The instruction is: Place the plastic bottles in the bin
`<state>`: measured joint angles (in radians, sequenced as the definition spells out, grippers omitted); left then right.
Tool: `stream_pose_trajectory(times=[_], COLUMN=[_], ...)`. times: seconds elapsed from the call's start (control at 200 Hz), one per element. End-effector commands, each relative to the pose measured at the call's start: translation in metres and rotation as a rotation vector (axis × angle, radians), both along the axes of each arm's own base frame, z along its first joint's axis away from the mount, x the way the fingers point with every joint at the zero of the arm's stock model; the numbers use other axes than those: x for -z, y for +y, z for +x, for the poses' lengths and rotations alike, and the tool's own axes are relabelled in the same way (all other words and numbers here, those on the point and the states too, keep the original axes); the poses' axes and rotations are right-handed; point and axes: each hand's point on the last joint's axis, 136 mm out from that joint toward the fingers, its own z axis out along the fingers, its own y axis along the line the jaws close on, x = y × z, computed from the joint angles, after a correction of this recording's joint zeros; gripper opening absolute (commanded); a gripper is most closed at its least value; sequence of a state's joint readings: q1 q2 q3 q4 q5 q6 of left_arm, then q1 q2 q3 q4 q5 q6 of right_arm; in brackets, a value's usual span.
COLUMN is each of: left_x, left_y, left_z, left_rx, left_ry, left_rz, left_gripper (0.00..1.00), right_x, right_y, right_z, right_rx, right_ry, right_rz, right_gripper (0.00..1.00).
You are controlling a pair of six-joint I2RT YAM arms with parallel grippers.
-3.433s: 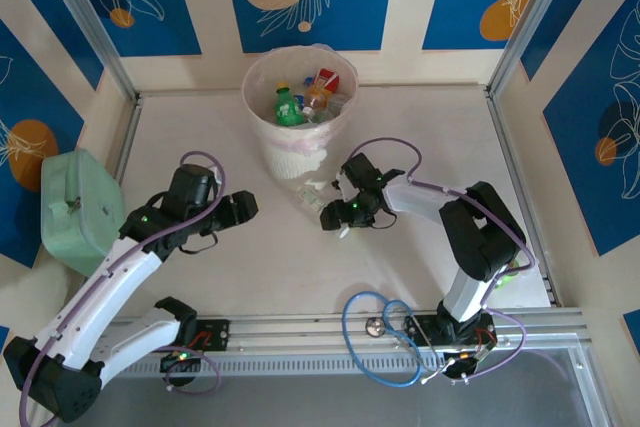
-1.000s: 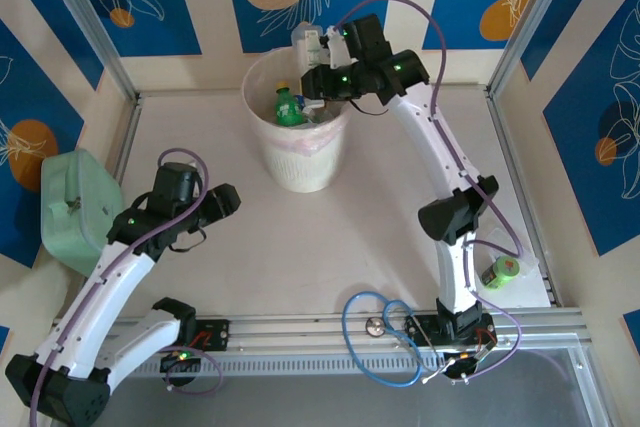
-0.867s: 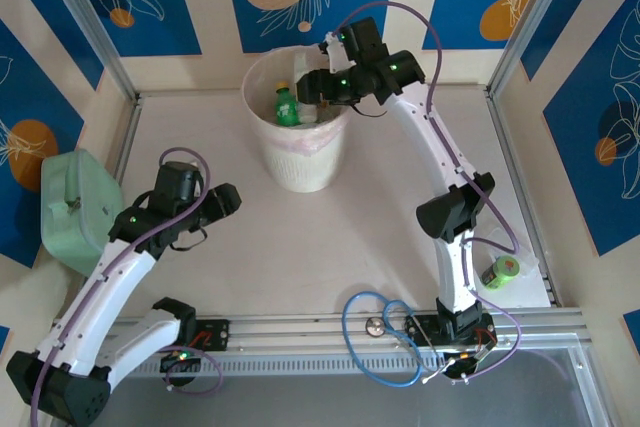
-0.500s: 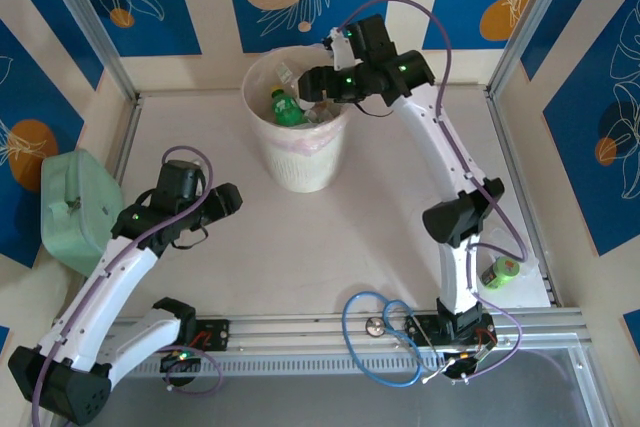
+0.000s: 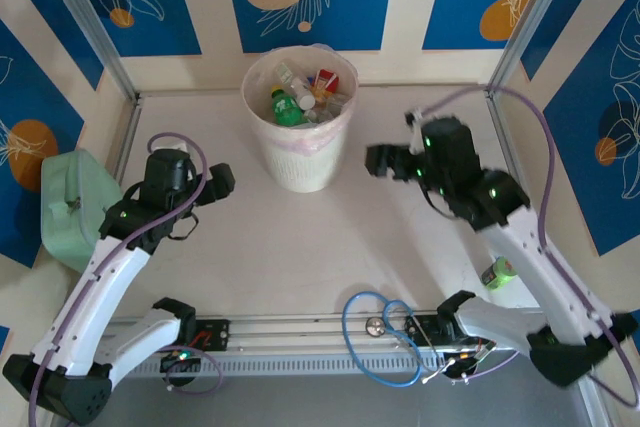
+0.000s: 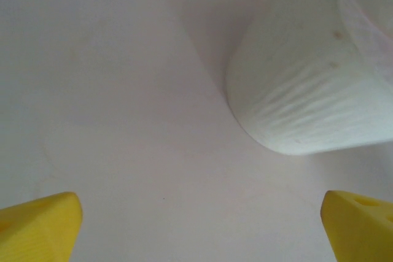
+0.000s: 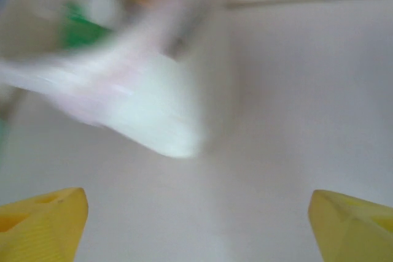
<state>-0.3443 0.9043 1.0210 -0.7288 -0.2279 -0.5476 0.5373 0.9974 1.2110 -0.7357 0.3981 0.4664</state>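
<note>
big white table (image 5: 300, 257) first, with the bin (image 5: 300, 162) standing at the far middle of it. left gripper (image 5: 222, 183) hangs off to the bin's left and right gripper (image 5: 375, 159) just to its right. both have their yellow fingers (image 6: 37, 222) spread wide with nothing between them. the plastic bottles (image 5: 300, 97) are piled inside the bin: green, clear, one red-labelled. one green bottle (image 5: 497, 273) lies out by the table's right edge.
</note>
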Motion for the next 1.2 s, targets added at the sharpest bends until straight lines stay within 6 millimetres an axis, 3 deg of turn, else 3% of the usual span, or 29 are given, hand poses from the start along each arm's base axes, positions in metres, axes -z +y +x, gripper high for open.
stream_pose_trajectory(times=[0.0,0.11,0.13,0.14,0.255,0.435,0.585,0.71,0.81,0.925,1.015,1.1,1.195], left_x=[-0.009,0.009,0.015,0.018,0.047,0.081,0.137,0.136,0.129,0.124,0.129,0.136,0.143], left_y=[0.038,0.051,0.052,0.052,0.069,0.086,0.092,0.083,0.094,0.098,0.102,0.093,0.077], left_z=[0.018,0.036,0.04,0.041,0.054,0.064,0.058,0.073,0.079,0.08,0.085,0.094,0.109], left_rx=[-0.123,-0.186,-0.188,-0.187,-0.281,-0.33,-0.262,-0.234,-0.289,-0.274,-0.301,-0.228,-0.092], left_ry=[-0.103,-0.132,-0.134,-0.136,-0.16,-0.199,-0.136,-0.213,-0.304,-0.392,-0.423,-0.382,-0.368], left_rz=[0.216,0.334,0.355,0.368,0.466,0.53,0.607,0.519,0.476,0.478,0.482,0.469,0.436], left_gripper=[1.0,1.0,1.0,1.0,1.0,1.0,1.0,1.0,1.0,1.0,1.0,1.0,1.0], right_x=[0.064,0.091,0.094,0.093,0.109,0.154,0.189,0.183,0.183,0.18,0.199,0.209,0.194], right_y=[-0.066,-0.105,-0.109,-0.111,-0.112,-0.127,-0.149,-0.158,-0.171,-0.154,-0.136,-0.103,-0.076], right_z=[-0.006,-0.015,-0.014,-0.013,0.004,0.031,0.038,0.052,0.065,0.099,0.121,0.126,0.121], right_rx=[0.317,0.385,0.392,0.397,0.365,0.421,0.494,0.489,0.53,0.378,0.212,-0.032,-0.135], right_ry=[0.015,-0.149,-0.182,-0.204,-0.32,-0.218,-0.179,-0.238,-0.26,-0.324,-0.175,-0.09,-0.184], right_rz=[-0.079,-0.195,-0.213,-0.217,-0.283,-0.544,-0.48,-0.391,-0.292,-0.316,-0.258,-0.156,-0.031], right_gripper=[0.8,0.81,0.98,1.0,0.99,0.99,0.99,0.99,0.99,0.99,0.99,0.99,0.99])
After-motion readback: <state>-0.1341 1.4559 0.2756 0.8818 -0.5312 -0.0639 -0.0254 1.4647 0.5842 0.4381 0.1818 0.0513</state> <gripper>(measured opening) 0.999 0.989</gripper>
